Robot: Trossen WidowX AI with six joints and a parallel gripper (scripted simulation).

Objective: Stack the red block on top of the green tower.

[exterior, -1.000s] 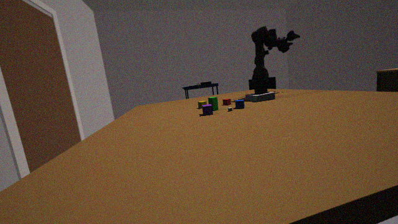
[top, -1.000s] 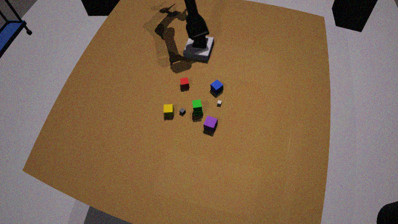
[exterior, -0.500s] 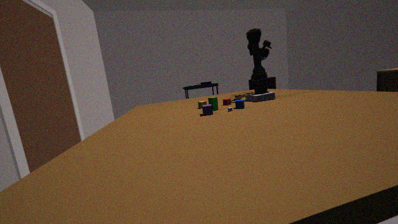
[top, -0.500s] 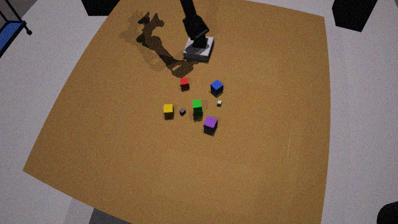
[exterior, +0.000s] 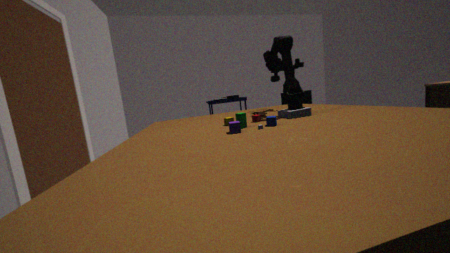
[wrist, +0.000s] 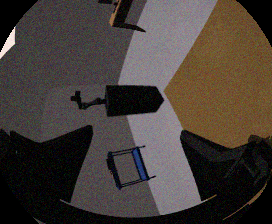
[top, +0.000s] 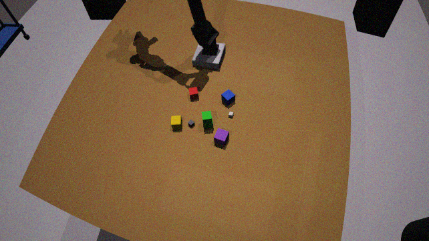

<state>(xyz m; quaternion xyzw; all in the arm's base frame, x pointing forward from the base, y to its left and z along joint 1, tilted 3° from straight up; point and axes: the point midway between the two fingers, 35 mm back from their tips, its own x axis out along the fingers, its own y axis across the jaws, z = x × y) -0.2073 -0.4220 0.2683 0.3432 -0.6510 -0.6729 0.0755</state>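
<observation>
The red block [top: 193,91] [exterior: 256,118] sits on the table, on the arm's side of the other blocks. The green tower [top: 207,116] [exterior: 241,120] stands upright beyond it, taller than the blocks around it, with nothing on top. My gripper [wrist: 138,133] is open and empty, its fingers wide apart in the wrist view. It is raised high, well away from both red block and tower, and the wrist view shows floor, wall and a table part, no blocks. In the top view the gripper is partly cut off or unclear at the top left.
A purple block [top: 221,135] [exterior: 235,127] stands close to the tower. A yellow block [top: 176,121] [exterior: 228,121] and a small grey cube [top: 191,123] are on its other side. A blue block [top: 228,96] [exterior: 271,120] and a small white cube [top: 230,115] [exterior: 260,127] lie near it too.
</observation>
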